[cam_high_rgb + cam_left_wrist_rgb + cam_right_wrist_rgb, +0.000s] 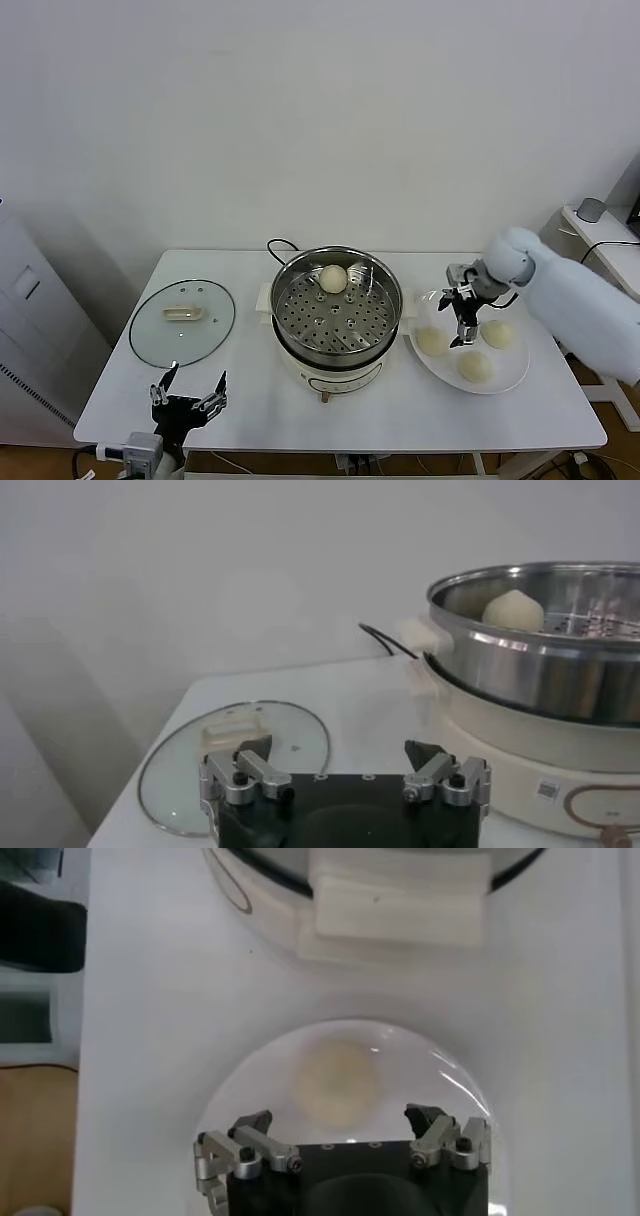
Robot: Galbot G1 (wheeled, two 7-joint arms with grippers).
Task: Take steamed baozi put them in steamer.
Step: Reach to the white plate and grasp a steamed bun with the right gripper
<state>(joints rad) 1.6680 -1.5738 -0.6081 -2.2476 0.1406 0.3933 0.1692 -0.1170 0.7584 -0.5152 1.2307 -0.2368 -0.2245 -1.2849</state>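
Note:
The steamer (pixel 337 305) stands mid-table, a shiny perforated basket on a white pot base, with one steamed baozi (pixel 333 278) at its far side. Three more baozi lie on a white plate (pixel 515 362) to its right: one nearest the steamer (pixel 432 341), one at the far right (pixel 497 334), one at the front (pixel 475 367). My right gripper (pixel 464 335) hangs open over the plate, between the two rear buns. In the right wrist view a baozi (pixel 338 1081) lies just ahead of the open, empty right gripper (pixel 340 1120). My left gripper (pixel 193 385) waits open near the table's front left edge.
A round glass lid (pixel 182 320) with a cream handle lies flat left of the steamer, just ahead of the left gripper (pixel 340 750). A black cord (pixel 278 244) runs behind the pot. The left wrist view shows the steamer (pixel 540 655) and the bun inside it (pixel 513 610).

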